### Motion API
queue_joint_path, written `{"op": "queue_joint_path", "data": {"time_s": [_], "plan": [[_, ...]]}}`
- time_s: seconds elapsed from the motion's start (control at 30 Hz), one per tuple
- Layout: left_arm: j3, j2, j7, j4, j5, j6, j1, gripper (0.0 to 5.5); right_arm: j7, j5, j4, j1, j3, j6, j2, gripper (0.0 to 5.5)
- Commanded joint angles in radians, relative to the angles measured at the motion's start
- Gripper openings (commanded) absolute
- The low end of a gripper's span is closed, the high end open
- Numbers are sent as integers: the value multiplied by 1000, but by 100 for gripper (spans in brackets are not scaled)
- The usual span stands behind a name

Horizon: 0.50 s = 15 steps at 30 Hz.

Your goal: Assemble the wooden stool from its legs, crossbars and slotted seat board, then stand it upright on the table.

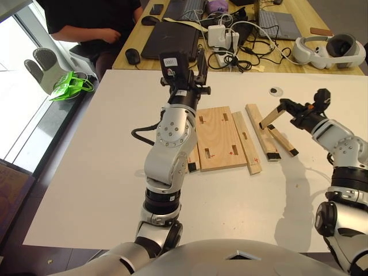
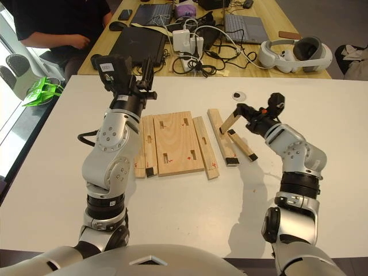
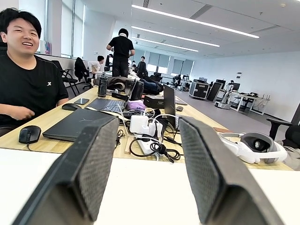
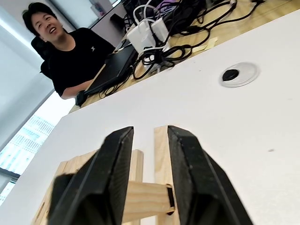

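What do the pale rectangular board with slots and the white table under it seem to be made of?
The pale rectangular slotted board looks like light, unvarnished softwood, perhaps pine: it is matte, with fine grain lines along its length and cleanly cut slots. The white table looks like laminate or painted board: it is smooth and uniform with no grain. The pictures do not settle which.

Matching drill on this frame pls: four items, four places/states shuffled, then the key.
1. seat board
2. left gripper
3. stick
4. headset

A. on the desk beyond the table
B. tilted, beside the right gripper jaws
C. flat on the table
D. raised, jaws open, empty

Pairs: 1-C, 2-D, 3-B, 4-A
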State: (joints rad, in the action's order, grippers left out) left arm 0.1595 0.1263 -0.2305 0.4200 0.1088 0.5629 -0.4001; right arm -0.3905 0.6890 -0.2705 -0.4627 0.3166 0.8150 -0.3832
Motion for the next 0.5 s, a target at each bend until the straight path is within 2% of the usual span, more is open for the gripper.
{"op": "queue_joint_path", "data": {"time_s": [0.03,0.17,0.27,0.37,0.5], "plan": [[0,48,-5,-13,1,4,31,235,18,10,88,6,-86,93,82,135],[1,49,-8,-21,-2,-6,38,235,8,-4,153,13,-168,195,92,135],[-5,52,-16,-21,-4,-14,37,235,25,-16,119,-81,-110,132,79,135],[-2,57,-31,-19,-11,-26,52,235,29,-106,-52,-224,-97,5,27,135],[1,64,-47,-34,-9,-47,40,235,-62,-311,-354,-337,-256,-113,-29,204]]}}
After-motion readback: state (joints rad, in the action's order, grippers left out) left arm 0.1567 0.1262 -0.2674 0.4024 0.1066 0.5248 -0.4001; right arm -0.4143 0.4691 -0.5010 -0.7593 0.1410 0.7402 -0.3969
